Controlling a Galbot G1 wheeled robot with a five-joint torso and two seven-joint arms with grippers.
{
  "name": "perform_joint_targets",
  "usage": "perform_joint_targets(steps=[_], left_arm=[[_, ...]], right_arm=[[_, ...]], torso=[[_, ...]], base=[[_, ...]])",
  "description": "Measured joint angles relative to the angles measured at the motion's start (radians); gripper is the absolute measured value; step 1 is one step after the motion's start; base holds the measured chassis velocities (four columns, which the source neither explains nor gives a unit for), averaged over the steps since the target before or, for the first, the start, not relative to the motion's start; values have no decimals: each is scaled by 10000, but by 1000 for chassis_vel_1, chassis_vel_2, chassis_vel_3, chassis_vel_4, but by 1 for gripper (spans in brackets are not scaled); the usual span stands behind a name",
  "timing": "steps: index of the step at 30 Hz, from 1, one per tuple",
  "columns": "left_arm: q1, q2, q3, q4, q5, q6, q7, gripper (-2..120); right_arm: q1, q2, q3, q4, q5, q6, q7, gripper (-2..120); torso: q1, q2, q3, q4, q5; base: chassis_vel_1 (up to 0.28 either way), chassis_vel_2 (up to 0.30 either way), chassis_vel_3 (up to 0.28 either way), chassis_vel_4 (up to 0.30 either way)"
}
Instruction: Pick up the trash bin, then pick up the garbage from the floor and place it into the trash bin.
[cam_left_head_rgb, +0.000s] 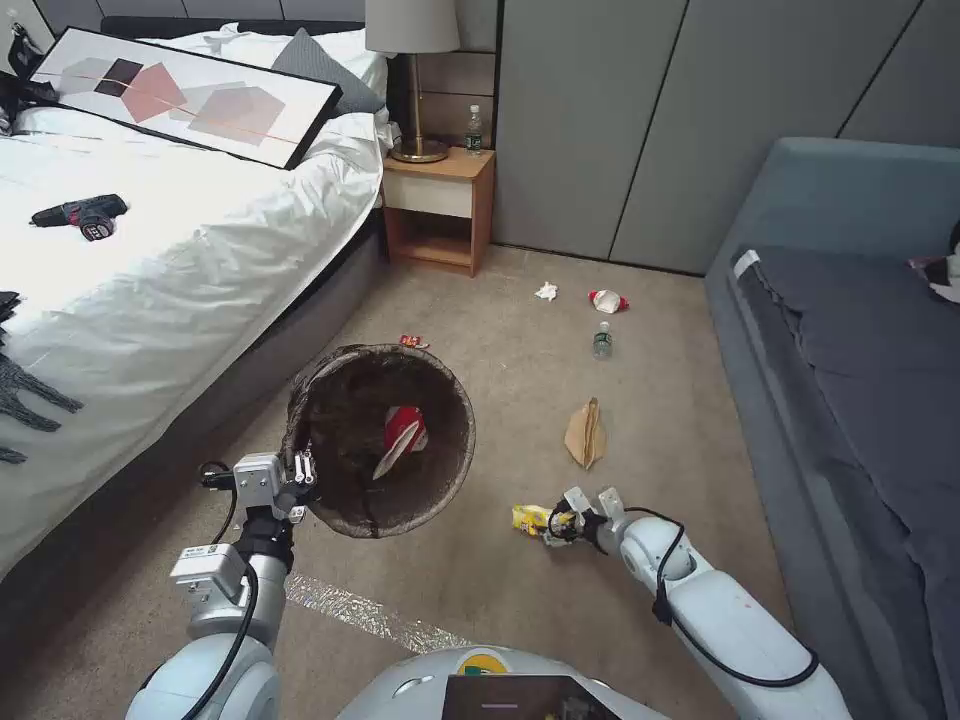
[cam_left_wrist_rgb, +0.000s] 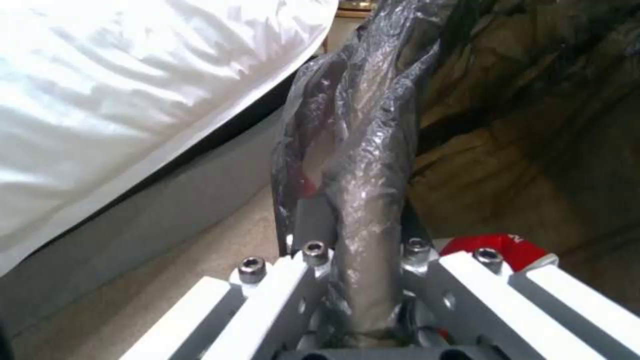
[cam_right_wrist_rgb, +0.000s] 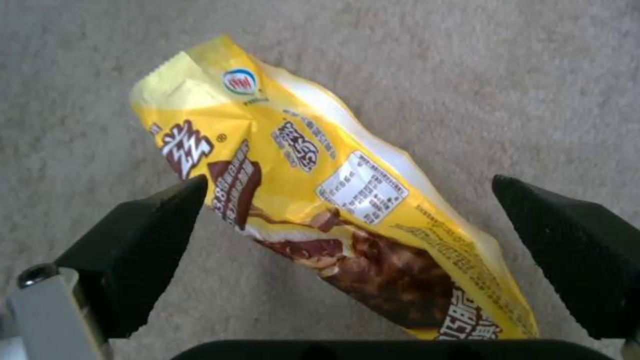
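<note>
My left gripper (cam_left_head_rgb: 300, 480) is shut on the left rim of the trash bin (cam_left_head_rgb: 340, 362) and holds it above the carpet; a red-and-white cup (cam_left_head_rgb: 402, 438) lies inside. The left wrist view shows the bag-covered rim (cam_left_wrist_rgb: 373, 150) pinched in the left gripper (cam_left_wrist_rgb: 363, 250). My right gripper (cam_left_head_rgb: 560, 522) is low at the floor, open, with a yellow snack wrapper (cam_left_head_rgb: 530, 517) between its fingers. In the right wrist view the wrapper (cam_right_wrist_rgb: 320, 200) lies flat on the carpet inside the right gripper (cam_right_wrist_rgb: 348, 182), untouched. More garbage lies farther off: brown paper bag (cam_left_head_rgb: 585, 433), bottle (cam_left_head_rgb: 602, 341), tissue (cam_left_head_rgb: 546, 291), tiny red wrapper (cam_left_head_rgb: 413, 342).
The bed (cam_left_head_rgb: 150, 260) runs along the left, with a power drill (cam_left_head_rgb: 82, 214) on it. A nightstand (cam_left_head_rgb: 438, 205) stands at the back and a grey sofa (cam_left_head_rgb: 850, 350) on the right. A red-and-white piece (cam_left_head_rgb: 608, 301) lies near the tissue. Shiny tape (cam_left_head_rgb: 370, 612) crosses the near carpet.
</note>
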Motion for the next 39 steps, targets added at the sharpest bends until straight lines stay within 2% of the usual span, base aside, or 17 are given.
perform_joint_targets(steps=[29, 32, 39], left_arm=[[61, 0, -20, 0, 11, 32, 37, 3], [63, 1, -19, 0, 14, 28, 40, 3], [76, 9, -15, 0, 20, 23, 43, 3]], right_arm=[[84, 411, 174, -998, -466, 517, -112, 100], [82, 439, 164, -1026, -481, 542, -114, 98], [84, 513, 165, -1185, -527, 619, -121, 81]], torso=[[0, 0, 0, 0, 0], [0, 0, 0, 0, 0], [0, 0, 0, 0, 0]], base=[[0, 0, 0, 0], [0, 0, 0, 0], [0, 0, 0, 0]])
